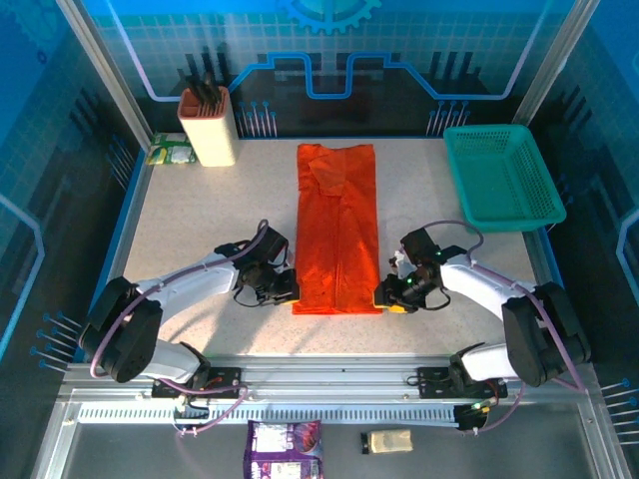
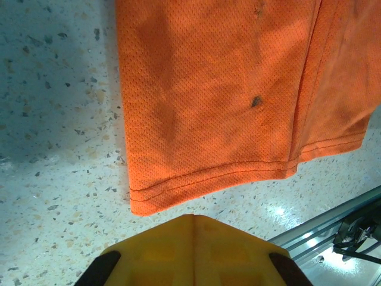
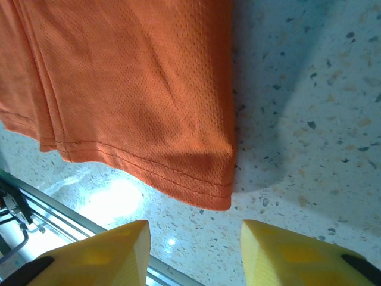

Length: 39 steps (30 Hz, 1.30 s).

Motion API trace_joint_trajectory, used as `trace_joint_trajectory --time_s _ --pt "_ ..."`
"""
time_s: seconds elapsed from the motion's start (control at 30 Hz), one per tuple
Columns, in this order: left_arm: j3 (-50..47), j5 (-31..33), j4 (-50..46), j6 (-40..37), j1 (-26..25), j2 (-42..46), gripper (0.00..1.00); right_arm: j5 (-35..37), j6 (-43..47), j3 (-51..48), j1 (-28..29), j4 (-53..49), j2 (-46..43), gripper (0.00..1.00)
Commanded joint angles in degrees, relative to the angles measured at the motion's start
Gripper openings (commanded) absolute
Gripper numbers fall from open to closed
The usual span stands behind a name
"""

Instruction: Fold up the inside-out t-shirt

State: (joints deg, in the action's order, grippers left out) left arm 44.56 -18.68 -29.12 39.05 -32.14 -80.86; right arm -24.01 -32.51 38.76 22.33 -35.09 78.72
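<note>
The inside-out t-shirt (image 1: 337, 228) lies flat on the table as a long, narrow orange-red strip, its hem toward the arms. My left gripper (image 1: 288, 287) sits at the strip's near left corner. In the left wrist view its yellow fingers (image 2: 193, 218) are pressed together, shut and holding nothing, just short of the hem corner (image 2: 143, 202). At the near right corner my right gripper (image 1: 387, 296) hovers. In the right wrist view it (image 3: 193, 229) is open, with bare table between the fingers and the hem corner (image 3: 221, 199) slightly ahead.
A teal mesh basket (image 1: 499, 178) stands at the back right. At the back left are a beige holder (image 1: 208, 128) and a green packet (image 1: 170, 151). The metal rail (image 1: 339, 384) runs along the near edge, with a purple packet (image 1: 285, 447) below it.
</note>
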Motion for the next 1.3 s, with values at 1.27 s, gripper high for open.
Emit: trace_joint_trajectory --time_s 1.27 --pt "-5.5 -0.2 2.5 1.0 1.2 1.1 0.24 -0.7 -4.1 -1.8 3.1 7.1 6.3 0.25"
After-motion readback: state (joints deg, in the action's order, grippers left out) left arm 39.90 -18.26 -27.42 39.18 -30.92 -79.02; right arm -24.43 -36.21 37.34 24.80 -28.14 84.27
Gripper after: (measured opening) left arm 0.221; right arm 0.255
